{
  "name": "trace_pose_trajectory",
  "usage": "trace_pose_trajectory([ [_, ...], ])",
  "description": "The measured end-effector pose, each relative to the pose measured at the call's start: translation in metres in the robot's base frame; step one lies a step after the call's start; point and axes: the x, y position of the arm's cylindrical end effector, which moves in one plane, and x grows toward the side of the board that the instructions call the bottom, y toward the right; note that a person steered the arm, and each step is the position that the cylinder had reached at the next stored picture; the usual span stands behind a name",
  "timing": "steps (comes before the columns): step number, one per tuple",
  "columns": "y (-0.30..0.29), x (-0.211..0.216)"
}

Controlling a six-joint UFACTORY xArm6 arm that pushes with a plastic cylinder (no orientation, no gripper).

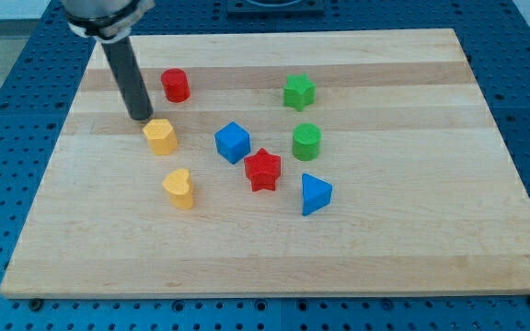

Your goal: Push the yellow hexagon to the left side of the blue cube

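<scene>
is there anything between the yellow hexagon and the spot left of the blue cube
Nothing visible. The yellow hexagon sits at the view's left of the blue cube, with bare board between them. My tip is at its upper-left edge.

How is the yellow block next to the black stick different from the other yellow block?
The yellow hexagon has flat sides all round; the yellow heart has a notch and rounded lobes. The hexagon sits higher in the view, right by my tip; the heart sits lower, away from it. The hexagon is level with the blue cube, on the cube's left; the heart lies below both. Both are yellow.
</scene>
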Motion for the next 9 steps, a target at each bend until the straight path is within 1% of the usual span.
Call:
trace_pose_trajectory([
  [1,-0.002,0.030],
  [2,-0.002,0.044],
  [4,0.003,0.045],
  [5,0.020,0.045],
  [9,0.037,0.045],
])
